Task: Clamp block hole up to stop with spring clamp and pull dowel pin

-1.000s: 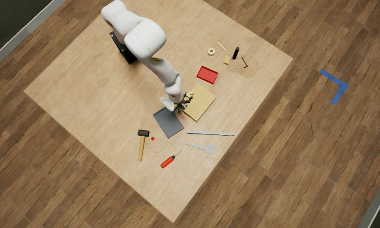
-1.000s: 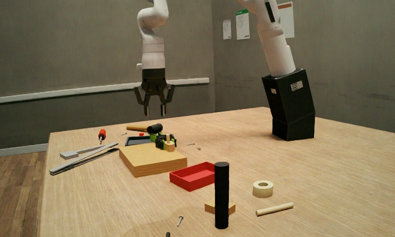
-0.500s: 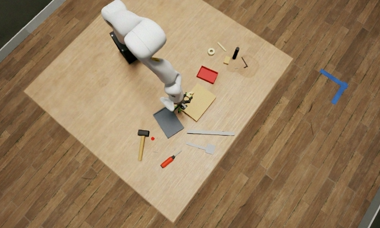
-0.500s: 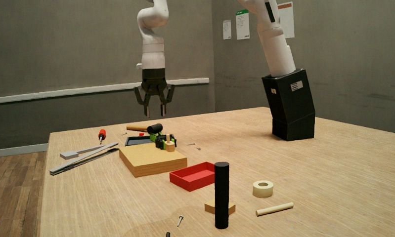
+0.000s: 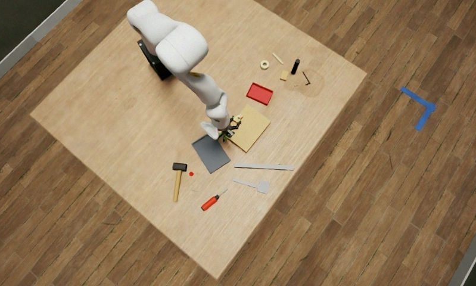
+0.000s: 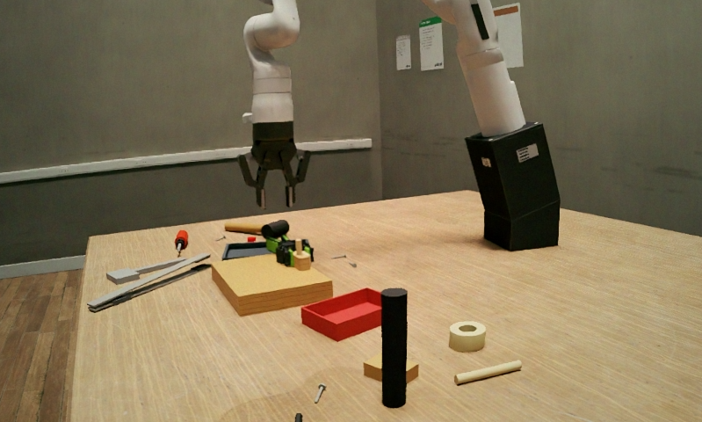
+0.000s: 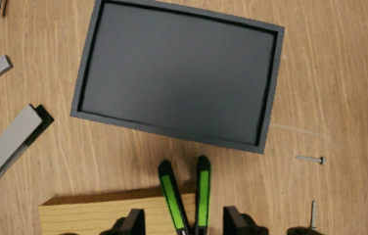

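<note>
My gripper (image 6: 275,200) (image 7: 185,222) hangs high above the bench board (image 6: 260,285) (image 5: 252,127) (image 7: 98,217). It is half open with nothing between the fingers. The green and black spring clamp (image 6: 284,250) (image 7: 171,193) sits at the board's far corner, its handles reaching over the edge toward the grey tray. The small wooden block (image 6: 301,259) lies flat next to the clamp's jaws. Its dowel pin (image 6: 298,245) stands upright in it. The bench stop is hidden behind the clamp. I cannot tell whether the jaws press the block.
A grey tray (image 7: 176,73) (image 5: 211,153) lies just beyond the board and a red tray (image 6: 343,313) (image 5: 259,93) beside it. A hammer (image 5: 177,180), a screwdriver (image 5: 211,202) and a steel ruler (image 5: 263,165) lie nearby. A black cylinder (image 6: 394,347), a tape ring (image 6: 467,335) and a loose dowel (image 6: 488,371) are farther off.
</note>
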